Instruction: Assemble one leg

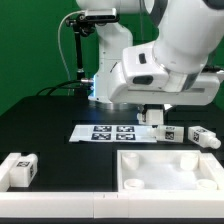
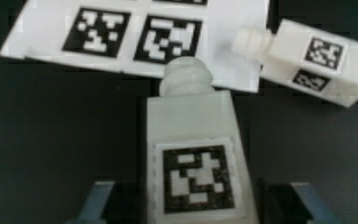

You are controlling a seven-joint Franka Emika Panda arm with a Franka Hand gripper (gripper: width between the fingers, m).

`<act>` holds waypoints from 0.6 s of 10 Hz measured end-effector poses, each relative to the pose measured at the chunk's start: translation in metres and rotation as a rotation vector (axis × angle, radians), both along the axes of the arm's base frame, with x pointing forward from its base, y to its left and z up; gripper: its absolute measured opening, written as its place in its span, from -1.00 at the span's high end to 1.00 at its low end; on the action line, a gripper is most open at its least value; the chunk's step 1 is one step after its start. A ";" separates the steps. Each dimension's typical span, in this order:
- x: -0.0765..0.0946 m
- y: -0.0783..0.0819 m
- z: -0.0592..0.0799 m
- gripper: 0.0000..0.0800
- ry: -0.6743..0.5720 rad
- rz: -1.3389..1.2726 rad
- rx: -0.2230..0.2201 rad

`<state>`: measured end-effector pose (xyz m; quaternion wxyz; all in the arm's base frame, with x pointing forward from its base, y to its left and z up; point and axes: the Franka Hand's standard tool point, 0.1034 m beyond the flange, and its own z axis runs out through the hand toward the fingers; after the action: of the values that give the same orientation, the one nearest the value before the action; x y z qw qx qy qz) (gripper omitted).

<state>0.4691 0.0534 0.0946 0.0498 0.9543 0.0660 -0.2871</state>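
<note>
A white leg (image 2: 197, 150) with a black-and-white tag on its upper face is held above the black table between my gripper's (image 2: 201, 206) two fingers. The fingers (image 2: 101, 200) are closed on the leg's sides, so the gripper is holding it. The leg's rounded end points at the marker board (image 2: 131, 35). In the exterior view my gripper (image 1: 151, 116) holds this leg (image 1: 155, 119) up, by the marker board's right end. A second leg (image 2: 309, 62) lies on the table below.
The large white square panel (image 1: 165, 170) lies at the front of the table. One more leg (image 1: 22, 168) lies at the exterior view's front left. Another lies right of my gripper.
</note>
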 end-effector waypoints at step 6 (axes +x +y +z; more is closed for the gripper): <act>0.082 0.031 0.050 0.29 -0.369 -0.172 0.099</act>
<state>0.5510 0.0846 0.1447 -0.0107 0.9941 -0.0119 -0.1072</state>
